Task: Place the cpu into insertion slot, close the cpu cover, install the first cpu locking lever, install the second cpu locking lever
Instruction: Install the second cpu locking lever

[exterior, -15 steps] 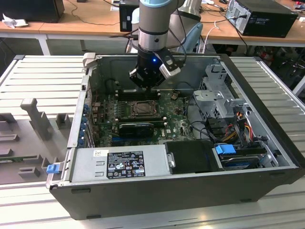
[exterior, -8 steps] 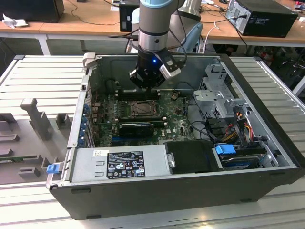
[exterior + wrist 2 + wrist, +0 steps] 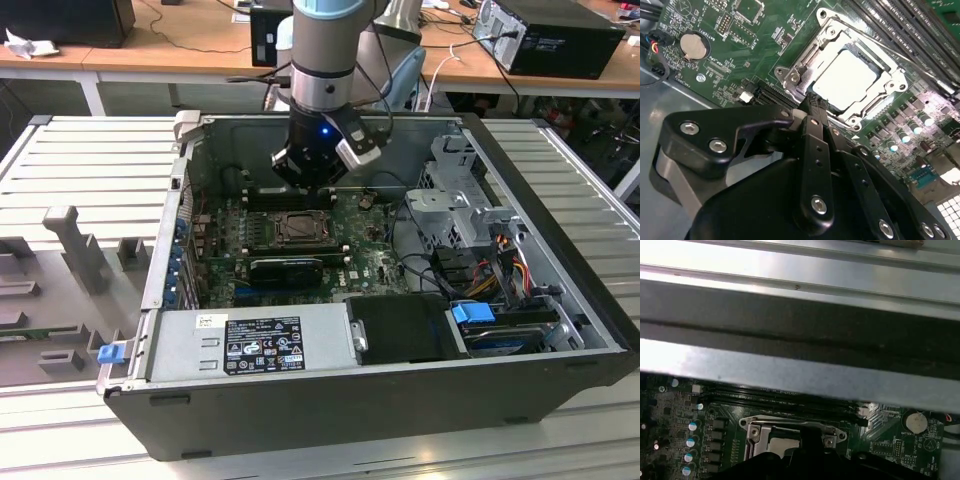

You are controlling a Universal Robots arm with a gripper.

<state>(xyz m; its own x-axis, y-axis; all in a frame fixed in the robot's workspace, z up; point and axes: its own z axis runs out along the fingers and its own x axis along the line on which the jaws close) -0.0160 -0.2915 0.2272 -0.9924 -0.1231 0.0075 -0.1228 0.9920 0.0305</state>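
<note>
Big and black, the claw [image 3: 812,107] fills the lower half of the second wrist view, fingers pinched together on nothing. Just past its tip, upper middle, the chip [image 3: 847,80] lies in its socket under the metal cover [image 3: 890,75]. I think the levers come now; the tip must hook them gently.

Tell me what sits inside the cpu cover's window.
In the second wrist view, the cpu lies inside the window of the cpu cover, its pale top facing up. The gripper hides the near edge; the insertion slot beneath is covered.

Grey power supply [image 3: 250,343] by a blue latch [image 3: 473,312]; coin battery [image 3: 693,46] on green board [image 3: 720,70]
</note>
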